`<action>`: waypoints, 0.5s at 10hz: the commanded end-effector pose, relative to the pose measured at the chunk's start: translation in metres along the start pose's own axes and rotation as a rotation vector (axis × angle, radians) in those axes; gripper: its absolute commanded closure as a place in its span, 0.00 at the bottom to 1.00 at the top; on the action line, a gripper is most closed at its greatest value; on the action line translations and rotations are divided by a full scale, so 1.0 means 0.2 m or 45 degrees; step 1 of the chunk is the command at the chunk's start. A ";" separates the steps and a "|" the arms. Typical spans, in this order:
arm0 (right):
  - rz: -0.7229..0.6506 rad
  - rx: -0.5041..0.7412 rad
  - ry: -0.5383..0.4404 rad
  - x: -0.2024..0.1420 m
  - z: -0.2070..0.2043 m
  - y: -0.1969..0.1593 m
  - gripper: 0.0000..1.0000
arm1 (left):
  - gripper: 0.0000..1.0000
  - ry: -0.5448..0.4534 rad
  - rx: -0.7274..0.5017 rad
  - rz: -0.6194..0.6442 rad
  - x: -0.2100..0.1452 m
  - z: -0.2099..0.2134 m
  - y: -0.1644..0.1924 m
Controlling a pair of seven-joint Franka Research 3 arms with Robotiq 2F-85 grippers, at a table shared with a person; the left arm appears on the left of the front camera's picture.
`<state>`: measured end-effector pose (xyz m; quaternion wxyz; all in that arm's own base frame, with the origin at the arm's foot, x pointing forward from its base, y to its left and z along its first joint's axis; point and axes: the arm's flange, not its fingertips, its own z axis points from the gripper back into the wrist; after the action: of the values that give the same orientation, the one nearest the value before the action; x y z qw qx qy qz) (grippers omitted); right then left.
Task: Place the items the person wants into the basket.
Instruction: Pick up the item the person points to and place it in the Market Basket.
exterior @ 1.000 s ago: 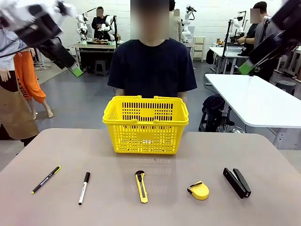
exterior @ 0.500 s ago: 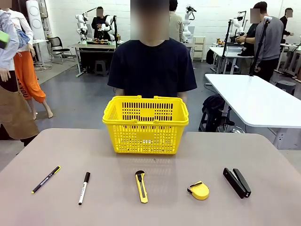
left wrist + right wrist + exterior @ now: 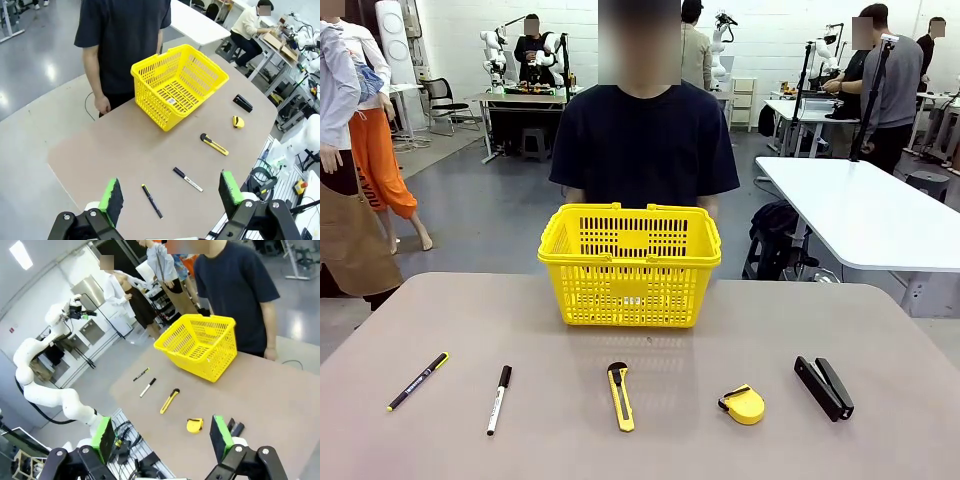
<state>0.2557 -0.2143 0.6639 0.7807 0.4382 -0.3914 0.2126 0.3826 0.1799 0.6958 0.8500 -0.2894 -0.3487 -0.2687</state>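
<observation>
The yellow basket (image 3: 630,265) stands at the table's far side, in front of the person (image 3: 645,140) in the navy T-shirt. Along the near side lie the white marker (image 3: 498,398), the yellow utility knife (image 3: 620,396) and the tape measure (image 3: 742,404). From high above, the left wrist view shows my left gripper (image 3: 171,194) open, with the basket (image 3: 180,85), marker (image 3: 188,179), knife (image 3: 214,144) and tape measure (image 3: 238,121) far below. My right gripper (image 3: 162,436) is open too, high over the knife (image 3: 169,401), tape measure (image 3: 195,425) and basket (image 3: 200,345).
A black pen with a yellow tip (image 3: 418,381) lies at the row's left end and a black stapler (image 3: 823,387) at its right end. The person's hand (image 3: 102,105) hangs at the table's far edge. A white table (image 3: 860,215) stands behind on the right.
A second ago both arms showed blurred in the front view's top corners. They have risen out of that view. Nothing on the table has moved.
</observation>
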 end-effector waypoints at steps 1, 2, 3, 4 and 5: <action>0.033 -0.058 0.064 0.01 0.03 0.04 0.00 | 0.00 0.009 0.023 0.005 0.00 0.04 0.00; 0.024 -0.060 0.091 0.03 0.03 0.04 0.00 | 0.00 0.007 0.041 0.031 -0.01 0.05 0.00; 0.036 -0.039 0.120 0.05 -0.01 0.04 0.00 | 0.00 0.029 0.061 0.036 -0.01 0.05 -0.02; 0.000 -0.045 0.046 0.00 0.05 0.04 0.00 | 0.00 0.002 0.027 0.015 -0.01 0.03 0.01; 0.000 -0.045 0.046 0.00 0.05 0.04 0.00 | 0.00 0.002 0.027 0.015 -0.01 0.03 0.01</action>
<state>0.2500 -0.2171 0.6737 0.8033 0.4160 -0.3709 0.2100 0.3786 0.1880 0.6976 0.8578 -0.2779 -0.3488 -0.2554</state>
